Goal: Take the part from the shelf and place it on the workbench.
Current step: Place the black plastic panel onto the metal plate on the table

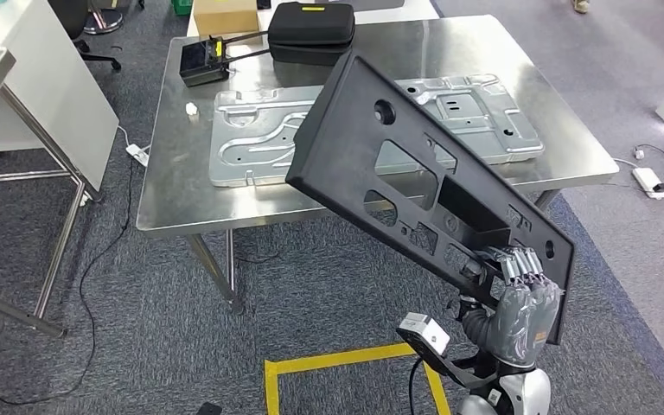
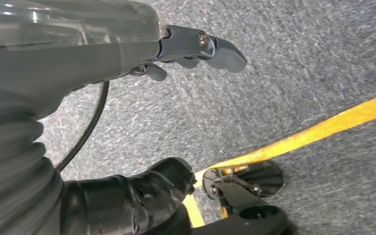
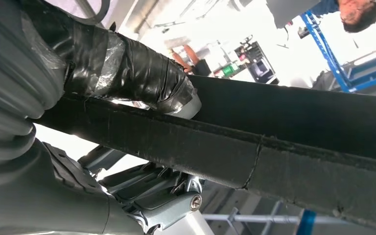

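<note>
Black plastic panel (image 1: 415,173) with cutouts is in my right hand (image 1: 523,298), gripped at its lower corner, tilted in the air over the near edge of the steel workbench (image 1: 164,164). My left hand (image 2: 196,49) hangs over grey carpet (image 2: 313,58), fingers nearly straight, holding nothing.

Silver-and-grey humanoid arms with many-fingered hands

Lower right of the head view: right hand (image 1: 523,290), grey ribbed wrist cover, segmented silver-grey fingers, white camera box with black cable. Left wrist view: left hand (image 2: 196,51), dark screw-jointed fingers, thumb wrapped in black tape.
</note>
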Available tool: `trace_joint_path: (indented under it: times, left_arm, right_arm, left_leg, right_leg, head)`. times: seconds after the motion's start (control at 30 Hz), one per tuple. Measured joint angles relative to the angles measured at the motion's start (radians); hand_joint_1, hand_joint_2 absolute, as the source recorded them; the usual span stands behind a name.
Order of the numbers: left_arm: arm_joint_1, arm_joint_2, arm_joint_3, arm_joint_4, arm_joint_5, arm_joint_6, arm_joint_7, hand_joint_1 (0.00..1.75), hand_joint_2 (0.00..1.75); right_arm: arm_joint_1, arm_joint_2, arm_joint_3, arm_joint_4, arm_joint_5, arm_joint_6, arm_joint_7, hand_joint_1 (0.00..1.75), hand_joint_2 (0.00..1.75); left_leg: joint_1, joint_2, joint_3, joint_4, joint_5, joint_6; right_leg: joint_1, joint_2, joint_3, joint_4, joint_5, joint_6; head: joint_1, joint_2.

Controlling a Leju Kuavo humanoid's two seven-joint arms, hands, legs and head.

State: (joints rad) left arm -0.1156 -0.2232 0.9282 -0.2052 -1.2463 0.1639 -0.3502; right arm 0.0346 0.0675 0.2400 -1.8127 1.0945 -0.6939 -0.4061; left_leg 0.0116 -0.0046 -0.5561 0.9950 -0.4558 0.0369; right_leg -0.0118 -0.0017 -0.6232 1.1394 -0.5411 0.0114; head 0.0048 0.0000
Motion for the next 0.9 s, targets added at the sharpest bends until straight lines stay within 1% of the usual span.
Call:
trace_joint_path:
  times: [0.03,0.07,0.1,0.13,0.17,0.2,0.23,0.27,0.3,0.33,0.4,0.43,0.47,0.5,0.53,0.57,0.6,0.63,0.67,0.7,0.73,0.77,0.8,0.83,0.9]
  left_arm:
    - [-0.001,0.000,-0.001,0.000,0.000,0.000,0.000,0.00,1.75]
    - [-0.001,0.000,-0.002,0.000,0.000,-0.001,0.000,0.00,1.75]
    - [0.000,0.000,-0.002,0.000,0.000,-0.001,0.000,0.00,1.75]
    - [0.000,0.000,-0.002,0.000,0.000,-0.001,0.000,0.00,1.75]
    - [0.000,0.000,-0.003,0.000,0.000,-0.002,0.000,0.00,1.75]
    - [0.000,0.000,-0.004,0.000,0.000,-0.002,0.000,0.00,1.75]
    - [0.000,0.000,-0.006,0.000,0.000,-0.002,0.000,0.00,1.75]
    - [-0.001,0.000,-0.007,0.000,0.000,-0.002,0.000,0.00,1.75]
    - [-0.001,0.000,-0.009,0.000,0.000,-0.003,0.000,0.00,1.75]
    - [-0.001,0.000,-0.009,0.000,0.000,-0.003,0.000,0.00,1.75]
    - [-0.002,0.000,-0.010,0.000,0.000,-0.003,0.000,0.00,1.75]
    - [-0.003,0.000,-0.010,0.000,0.000,-0.003,0.000,0.00,1.75]
    - [-0.004,0.000,-0.011,0.000,0.000,-0.003,0.000,0.00,1.75]
    - [-0.004,0.000,-0.011,0.000,0.000,-0.003,0.000,0.00,1.75]
    - [-0.004,0.000,-0.011,0.000,0.000,-0.003,0.000,0.00,1.75]
    - [-0.004,0.000,-0.011,0.000,0.000,-0.003,0.000,0.00,1.75]
    - [-0.002,0.000,-0.011,0.000,0.000,-0.003,0.001,0.00,1.75]
    - [-0.001,0.000,-0.011,0.000,0.000,-0.003,0.001,0.00,1.75]
    - [-0.001,0.000,-0.011,0.000,0.000,-0.003,0.002,0.00,1.75]
    - [-0.001,0.000,-0.011,0.000,0.000,-0.003,0.002,0.00,1.75]
    - [-0.001,0.000,-0.011,0.000,0.000,-0.003,0.002,0.00,1.75]
    - [-0.002,0.000,-0.011,0.000,0.000,-0.003,0.002,0.00,1.75]
    - [-0.004,0.001,-0.012,0.000,0.000,-0.004,0.002,0.00,1.75]
    - [-0.005,0.001,-0.012,0.000,0.000,-0.004,0.002,0.00,1.75]
    - [-0.004,0.001,-0.012,0.000,0.000,-0.004,0.002,0.00,1.75]
  right_arm:
    - [-0.001,0.000,-0.001,-0.001,0.000,0.000,0.001,1.75,1.75]
    - [-0.001,0.000,-0.002,-0.001,0.000,0.000,0.002,1.75,1.75]
    - [-0.001,0.000,-0.002,0.000,0.000,0.000,0.003,1.75,1.75]
    - [-0.001,0.000,-0.002,0.000,0.000,0.000,0.003,1.75,1.75]
    - [-0.002,0.000,-0.003,0.000,0.000,0.000,0.003,1.75,1.75]
    - [-0.003,0.000,-0.003,0.000,0.000,0.000,0.004,1.75,1.75]
    - [-0.005,0.000,-0.003,0.000,0.000,0.000,0.004,1.75,1.75]
    - [-0.007,0.000,-0.002,-0.001,0.000,0.000,0.004,1.75,1.75]
    - [-0.008,0.000,-0.003,-0.001,0.000,0.000,0.004,1.75,1.75]
    - [-0.009,0.000,-0.003,-0.002,0.000,0.000,0.004,1.75,1.75]
    - [-0.009,0.000,-0.004,-0.002,0.000,0.000,0.005,1.75,1.75]
    - [-0.009,0.001,-0.005,-0.003,-0.001,0.000,0.005,1.75,1.75]
    - [-0.010,0.001,-0.006,-0.003,-0.001,0.000,0.005,1.75,1.75]
    - [-0.011,0.001,-0.007,-0.004,-0.001,0.000,0.005,1.75,1.75]
    - [-0.011,0.001,-0.007,-0.004,0.000,0.000,0.005,1.75,1.75]
    - [-0.011,0.001,-0.007,-0.004,0.000,0.000,0.005,1.75,1.75]
    - [-0.011,0.001,-0.007,-0.004,0.000,0.000,0.006,1.75,1.75]
    - [-0.011,0.001,-0.007,-0.003,0.000,0.000,0.007,1.75,1.75]
    - [-0.011,0.001,-0.008,-0.003,0.000,0.000,0.008,1.75,1.75]
    - [-0.011,0.001,-0.008,-0.003,0.000,0.000,0.008,1.75,1.75]
    - [-0.012,0.001,-0.008,-0.003,0.000,0.000,0.008,1.75,1.75]
    - [-0.013,0.001,-0.008,-0.003,0.000,0.000,0.008,1.75,1.75]
    - [-0.014,0.001,-0.008,-0.003,0.000,0.000,0.008,1.75,1.75]
    - [-0.015,0.001,-0.008,-0.003,0.000,0.000,0.008,1.75,1.75]
    - [-0.016,0.002,-0.008,-0.003,0.000,0.000,0.009,1.75,1.75]
  left_leg:
    - [0.000,0.000,0.000,0.000,-0.001,0.003]
    - [-0.001,0.000,-0.001,0.001,-0.002,0.004]
    - [-0.001,0.000,0.000,0.001,-0.003,0.005]
    - [-0.002,-0.001,0.001,0.003,-0.005,0.004]
    - [-0.001,-0.002,0.004,0.004,-0.008,0.003]
    - [-0.001,-0.003,0.007,0.006,-0.012,0.001]
    - [-0.003,-0.004,0.009,0.009,-0.016,-0.003]
    - [-0.005,-0.004,0.009,0.012,-0.020,-0.008]
    - [-0.006,-0.004,0.009,0.013,-0.022,-0.013]
    - [-0.008,-0.004,0.008,0.014,-0.024,-0.018]
    - [-0.008,-0.003,0.010,0.015,-0.029,-0.029]
    - [-0.007,-0.003,0.006,0.027,-0.038,-0.034]
    - [-0.007,-0.002,-0.006,0.058,-0.056,-0.038]
    - [-0.005,-0.001,-0.031,0.109,-0.082,-0.042]
    - [-0.003,-0.001,-0.067,0.177,-0.111,-0.045]
    - [-0.002,-0.001,-0.105,0.244,-0.134,-0.047]
    - [-0.001,-0.001,-0.134,0.289,-0.141,-0.049]
    - [-0.001,-0.001,-0.150,0.306,-0.132,-0.050]
    - [0.000,-0.001,-0.144,0.277,-0.100,-0.049]
    - [0.000,-0.001,-0.122,0.217,-0.056,-0.047]
    - [-0.001,-0.001,-0.094,0.151,-0.020,-0.044]
    - [-0.003,-0.001,-0.066,0.087,0.006,-0.040]
    - [-0.006,-0.001,-0.050,0.050,0.014,-0.034]
    - [-0.008,-0.002,-0.043,0.033,0.009,-0.029]
    - [-0.009,-0.003,-0.037,0.020,0.004,-0.015]
  right_leg:
    - [-0.001,0.000,-0.033,0.068,-0.031,0.003]
    - [-0.002,0.000,-0.064,0.128,-0.052,0.006]
    - [-0.003,0.000,-0.083,0.162,-0.056,0.008]
    - [-0.004,0.000,-0.082,0.156,-0.038,0.008]
    - [-0.004,0.000,-0.062,0.112,-0.005,0.007]
    - [-0.004,0.000,-0.031,0.042,0.033,0.005]
    - [-0.002,0.000,0.001,-0.024,0.059,0.002]
    - [0.000,0.001,0.024,-0.072,0.072,-0.002]
    - [0.003,0.001,0.036,-0.098,0.073,-0.006]
    - [0.006,0.002,0.038,-0.102,0.068,-0.010]
    - [0.002,0.003,0.042,-0.109,0.068,-0.021]
    - [-0.001,0.003,0.048,-0.114,0.067,-0.028]
    - [-0.004,0.001,0.053,-0.118,0.067,-0.034]
    - [-0.004,-0.001,0.059,-0.120,0.066,-0.039]
    - [-0.004,-0.002,0.061,-0.120,0.064,-0.043]
    - [-0.003,-0.003,0.063,-0.119,0.062,-0.046]
    - [-0.002,-0.003,0.065,-0.118,0.059,-0.047]
    - [-0.002,-0.002,0.067,-0.117,0.056,-0.047]
    - [-0.002,0.000,0.070,-0.116,0.052,-0.046]
    - [-0.002,0.001,0.076,-0.116,0.047,-0.044]
    - [-0.002,0.001,0.081,-0.115,0.043,-0.041]
    - [-0.001,0.002,0.085,-0.114,0.037,-0.036]
    - [0.000,0.002,0.085,-0.114,0.034,-0.030]
    - [0.001,0.002,0.086,-0.115,0.032,-0.024]
    - [0.002,0.002,0.088,-0.113,0.035,-0.012]
  head:
    - [0.000,0.000]
    - [0.000,0.000]
    - [0.000,0.000]
    - [0.000,0.000]
    - [0.000,0.000]
    - [0.000,0.000]
    - [0.000,0.000]
    - [0.000,0.000]
    - [0.000,0.000]
    - [0.000,0.000]
    - [-0.001,0.000]
    - [-0.001,0.000]
    - [-0.001,0.000]
    - [-0.001,0.000]
    - [-0.001,0.000]
    - [-0.001,0.000]
    - [-0.001,0.000]
    - [-0.002,0.000]
    - [-0.002,0.000]
    - [-0.001,0.000]
    - [-0.001,0.000]
    - [-0.001,0.000]
    - [-0.001,0.000]
    - [-0.001,0.000]
    - [-0.001,0.000]
